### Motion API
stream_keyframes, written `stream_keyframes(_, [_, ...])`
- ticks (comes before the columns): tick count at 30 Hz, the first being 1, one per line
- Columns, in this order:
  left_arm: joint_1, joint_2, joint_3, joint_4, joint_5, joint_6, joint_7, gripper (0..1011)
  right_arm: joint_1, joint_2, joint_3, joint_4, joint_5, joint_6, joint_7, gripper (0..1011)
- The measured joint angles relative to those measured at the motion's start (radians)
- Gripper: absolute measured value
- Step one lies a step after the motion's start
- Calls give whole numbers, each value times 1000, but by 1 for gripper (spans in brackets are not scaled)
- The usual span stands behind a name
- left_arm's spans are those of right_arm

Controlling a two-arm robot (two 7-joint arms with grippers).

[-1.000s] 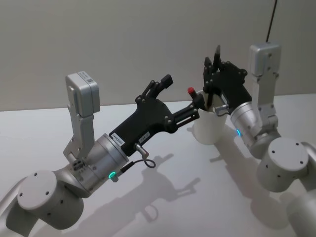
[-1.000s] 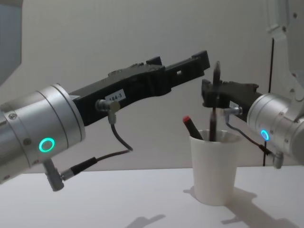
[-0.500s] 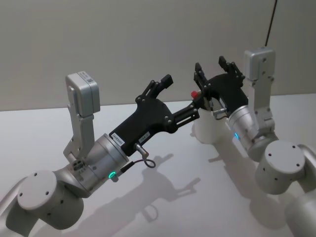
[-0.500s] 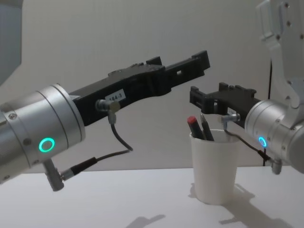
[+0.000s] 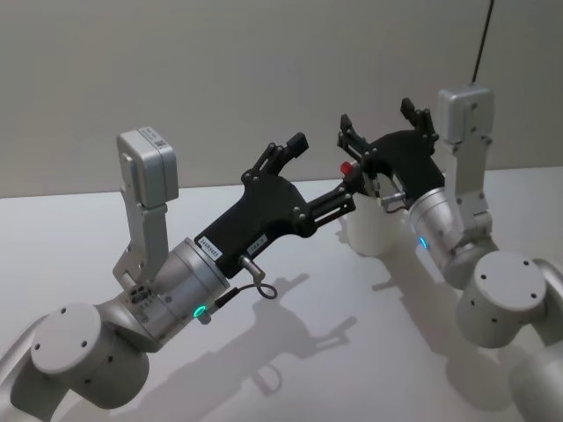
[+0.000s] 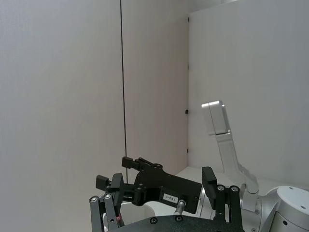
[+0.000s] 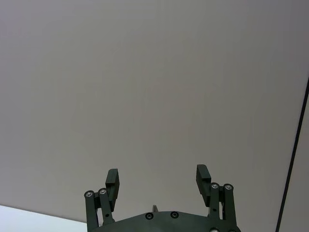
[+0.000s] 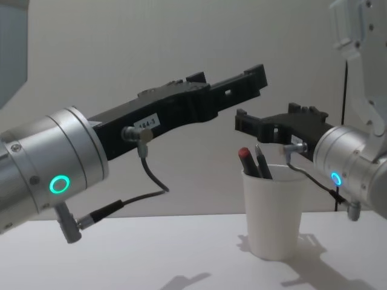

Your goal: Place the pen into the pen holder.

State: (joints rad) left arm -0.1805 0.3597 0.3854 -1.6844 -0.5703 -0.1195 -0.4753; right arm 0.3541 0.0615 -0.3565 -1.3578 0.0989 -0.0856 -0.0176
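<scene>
The white table [image 5: 334,352] carries the scene, with both arms reaching out above it. The left gripper [image 5: 325,171] is the largest thing here, a black body stretched forward from its silver wrist; its fingers [image 5: 295,145] stand apart with nothing between them, both tips up in the air and clear of the pen holder [image 8: 273,211]. The right gripper [image 8: 251,124] hovers just above the holder's rim, its fingers [image 7: 112,181] spread wide and empty, with bare wall showing in the gap between them in the right wrist view.

The pen holder, a plain white paper cup, stands upright on the table directly below the right gripper's fingertips and beyond the left gripper's fingertips. Inside it the pen [image 8: 262,162], dark and slim, leans against the rim, its upper end poking out just under the right fingers without touching them. Beside it in the same cup leans a second pen with a red cap [image 8: 248,160], its cap the nearer of the two to the left gripper's tips.
</scene>
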Motion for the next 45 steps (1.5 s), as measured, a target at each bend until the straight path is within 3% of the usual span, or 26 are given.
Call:
stream_keyframes(13, [0, 0, 0, 0, 0, 0, 0, 1001, -55, 29, 20, -102, 47, 37, -60, 1001])
stream_keyframes(21, [-2, 1, 3, 2, 16, 5, 21, 1001, -64, 37, 23, -110, 51, 40, -57, 1001])
stream_keyframes(45, [-40, 16, 49, 41, 261, 94, 327, 1001, -273, 200, 97, -315, 145, 95, 40, 1001])
